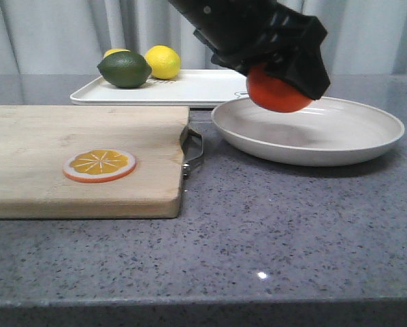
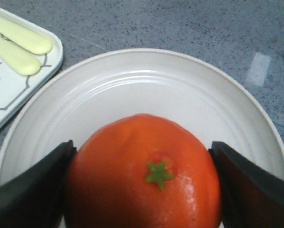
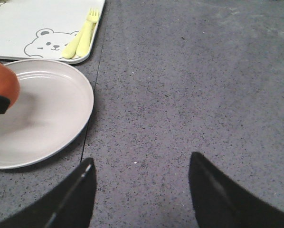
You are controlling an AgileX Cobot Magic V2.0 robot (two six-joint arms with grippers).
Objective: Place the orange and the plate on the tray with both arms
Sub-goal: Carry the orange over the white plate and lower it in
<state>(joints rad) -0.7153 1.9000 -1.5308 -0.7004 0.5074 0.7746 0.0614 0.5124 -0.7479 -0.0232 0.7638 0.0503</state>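
My left gripper (image 1: 285, 78) is shut on the orange (image 1: 278, 92) and holds it just above the off-white plate (image 1: 353, 136). In the left wrist view the orange (image 2: 142, 175), green stem spot up, sits between both fingers over the plate (image 2: 146, 85). The white tray (image 1: 190, 88) lies behind the plate; its bear drawing shows in the right wrist view (image 3: 49, 42). My right gripper (image 3: 142, 190) is open and empty above the bare counter, beside the plate (image 3: 42, 118). The right gripper is out of the front view.
A wooden cutting board (image 1: 67, 177) with an orange slice (image 1: 99, 165) lies at the left, its metal handle (image 1: 193, 146) near the plate. A green lime (image 1: 124, 69) and yellow lemon (image 1: 163, 62) sit on the tray. Yellow cutlery (image 3: 82, 35) lies on the tray's corner.
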